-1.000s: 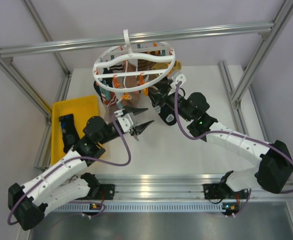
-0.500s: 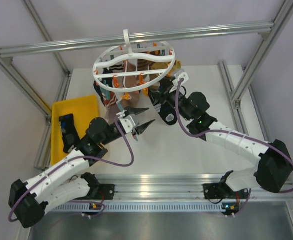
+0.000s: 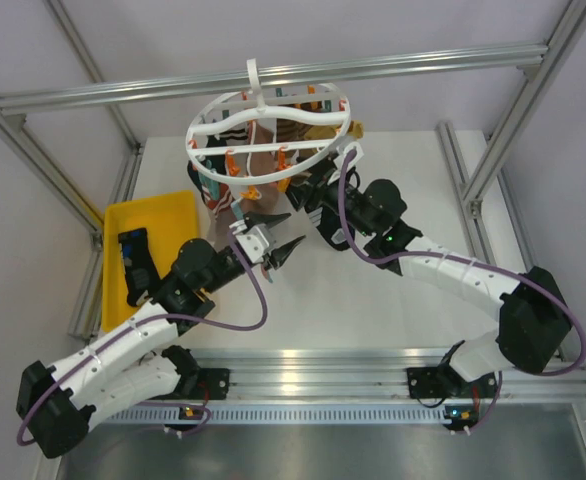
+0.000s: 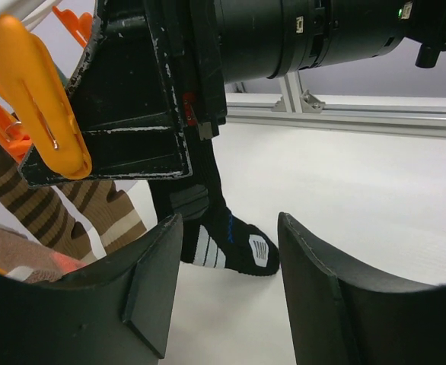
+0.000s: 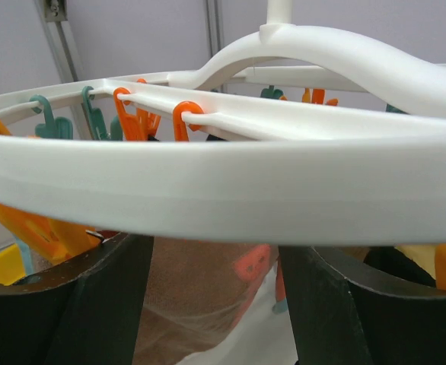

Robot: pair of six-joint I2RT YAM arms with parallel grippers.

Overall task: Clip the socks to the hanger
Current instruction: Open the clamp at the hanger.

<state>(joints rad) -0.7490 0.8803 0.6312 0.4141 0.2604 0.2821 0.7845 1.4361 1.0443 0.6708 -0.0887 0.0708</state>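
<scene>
Hanger [image 3: 258,100]: hangs on the top bar [image 3: 373,62], over the bench [image 3: 323,300].
Socks [image 3: 263,165]: hang under the hanger.
Left claw [image 3: 285,232]: wide apart, empty, beside the dark sock [image 4: 223,236].
Right claw [image 5: 215,258]: apart, just under the hanger.

Lab; aluminium frame [image 3: 423,62]; white table [image 3: 353,312]

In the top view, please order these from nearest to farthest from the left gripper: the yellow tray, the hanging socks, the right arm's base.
1. Hanging socks, just behind the left gripper.
2. Yellow tray, to its left.
3. Right arm's base, near edge on the right.
</scene>
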